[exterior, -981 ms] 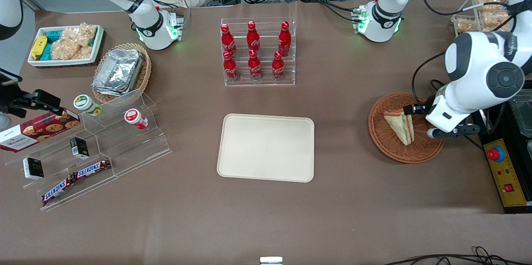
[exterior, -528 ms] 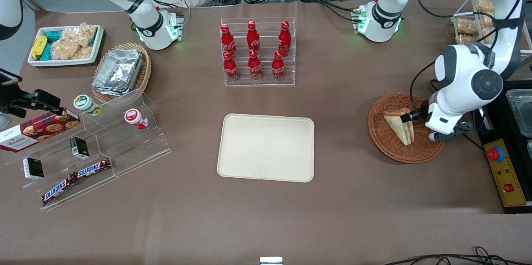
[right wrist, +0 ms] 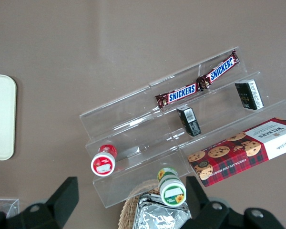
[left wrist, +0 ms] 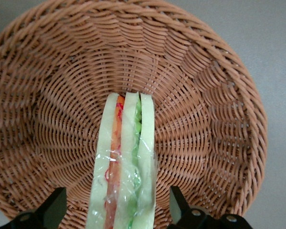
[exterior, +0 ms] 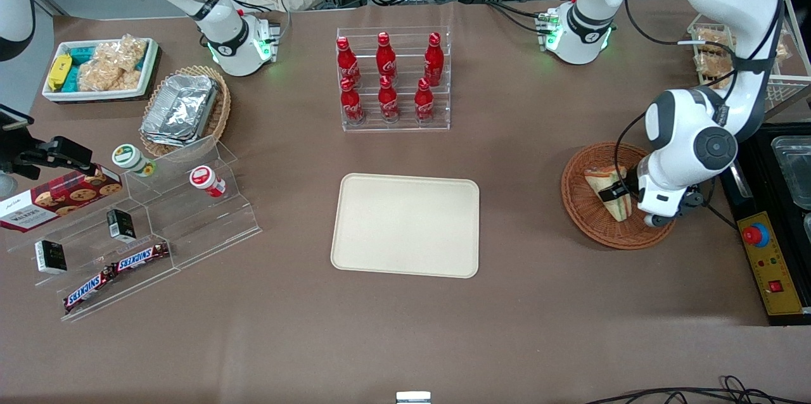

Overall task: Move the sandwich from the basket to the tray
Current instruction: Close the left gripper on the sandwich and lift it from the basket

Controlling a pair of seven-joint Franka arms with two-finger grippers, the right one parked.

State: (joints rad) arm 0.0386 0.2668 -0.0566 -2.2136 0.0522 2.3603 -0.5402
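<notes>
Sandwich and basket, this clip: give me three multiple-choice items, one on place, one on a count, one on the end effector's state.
1. Where is the sandwich?
A. On the tray
B. In the basket
C. On the bare table

2. How many red bottles stand in the clear rack?
A. Four
B. Six
C. Eight

3. How is the end effector set?
A. Open, one finger on each side of the sandwich
B. Shut on the sandwich, lifted clear
C. Open above the tray

Key: 1 B, the wedge rests on the weave of the basket, with the tray bare. 2 B, the red bottles stand in two rows of three. 3 A, the left wrist view shows a gap between each finger and the bread.
</notes>
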